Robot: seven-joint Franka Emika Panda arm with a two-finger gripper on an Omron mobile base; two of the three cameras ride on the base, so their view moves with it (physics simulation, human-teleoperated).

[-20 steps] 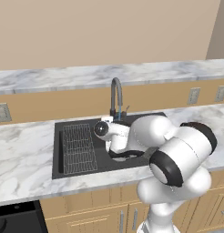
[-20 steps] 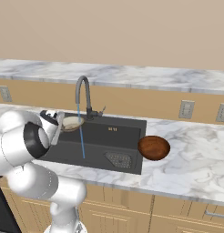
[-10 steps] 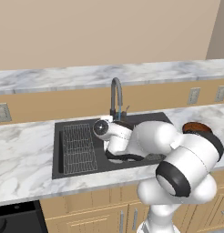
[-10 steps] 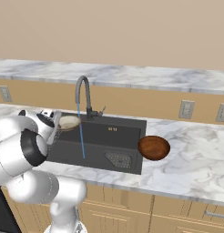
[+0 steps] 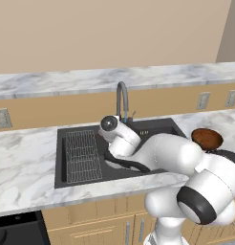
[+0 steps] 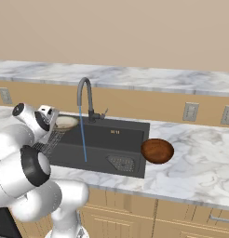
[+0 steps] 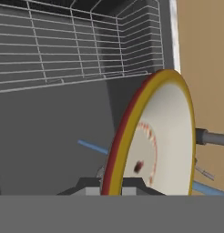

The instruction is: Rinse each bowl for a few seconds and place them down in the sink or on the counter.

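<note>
The tool (image 7: pixel 111 184) pinches the rim of the tan bowl (image 7: pixel 152 141), held over the sink (image 6: pixel 114 135) left of the tap (image 6: pixel 84 100), near the rack (image 5: pixel 83 154). The brown bowl (image 6: pixel 157 150) sits on the table (image 6: pixel 195 162) right of the sink.

The worktop (image 6: pixel 191 172) looks like polished white marble with grey veins, over light wooden cabinets (image 6: pixel 149 218). The sink (image 6: pixel 121 139) is matt black, its rack (image 5: pixel 83 153) thin wire. The reddish-brown bowl (image 6: pixel 157 150) is glossy; the tan bowl (image 7: pixel 164 136) has a smooth cream inside.
</note>
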